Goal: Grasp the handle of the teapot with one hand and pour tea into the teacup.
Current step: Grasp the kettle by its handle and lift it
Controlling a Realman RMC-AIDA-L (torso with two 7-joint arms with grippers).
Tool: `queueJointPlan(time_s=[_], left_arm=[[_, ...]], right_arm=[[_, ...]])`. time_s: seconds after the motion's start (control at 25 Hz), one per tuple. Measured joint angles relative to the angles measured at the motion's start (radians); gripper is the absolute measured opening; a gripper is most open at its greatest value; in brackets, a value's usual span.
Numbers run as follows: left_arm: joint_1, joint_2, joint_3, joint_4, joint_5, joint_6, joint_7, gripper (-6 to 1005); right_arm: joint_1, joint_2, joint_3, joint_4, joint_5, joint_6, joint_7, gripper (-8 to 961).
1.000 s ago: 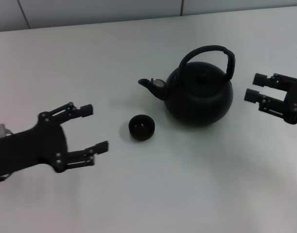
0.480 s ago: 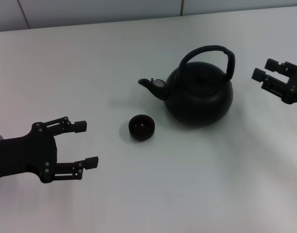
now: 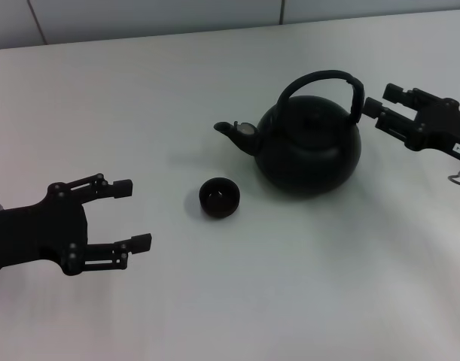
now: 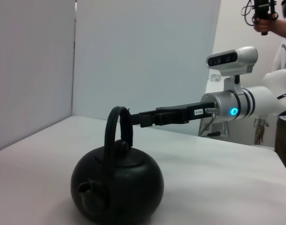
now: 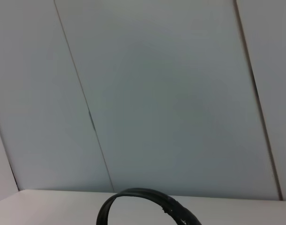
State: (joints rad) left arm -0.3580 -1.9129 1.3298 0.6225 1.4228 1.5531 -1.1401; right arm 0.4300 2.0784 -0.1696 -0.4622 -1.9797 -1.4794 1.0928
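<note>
The left gripper point(image 3: 130, 213) sat open and empty at the lower left of the head view, well away from the pot. The teacup point(image 3: 219, 197) stood near the middle, just below the spout; its dark inside hid any tea. The teapot point(image 3: 309, 147) stood right of it, lid on. At the upper right, the right gripper point(image 3: 380, 100) was open just beside the handle point(image 3: 325, 77). It should slide in level so both fingers go around the thick ribbed side, then squeeze.

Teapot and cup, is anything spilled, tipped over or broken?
Nothing stands out. The teapot sits upright on the white table with its lid on, and the teacup stands upright beside its spout, not touching it. No spill shows. The right gripper is open near the handle; the left gripper is open, away from the cup.
</note>
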Motion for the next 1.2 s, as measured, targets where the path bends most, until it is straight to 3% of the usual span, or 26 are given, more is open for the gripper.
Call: queueJointPlan(time_s=[0.32, 0.72, 1.2], left_arm=[[0.000, -0.004, -0.005, -0.005, 0.001, -0.009, 0.000, 870], [-0.003, -0.017, -0.006, -0.006, 0.004, -0.044, 0.006, 871], [-0.003, -0.017, -0.006, -0.006, 0.004, -0.047, 0.003, 871]], right_arm=[[0.021, 0.000, -0.001, 0.020, -0.002, 0.025, -0.010, 557], [0.049, 0.002, 0.010, 0.094, 0.025, 0.183, -0.005, 557], [0.039, 0.002, 0.012, 0.100, 0.058, 0.187, -0.005, 550]])
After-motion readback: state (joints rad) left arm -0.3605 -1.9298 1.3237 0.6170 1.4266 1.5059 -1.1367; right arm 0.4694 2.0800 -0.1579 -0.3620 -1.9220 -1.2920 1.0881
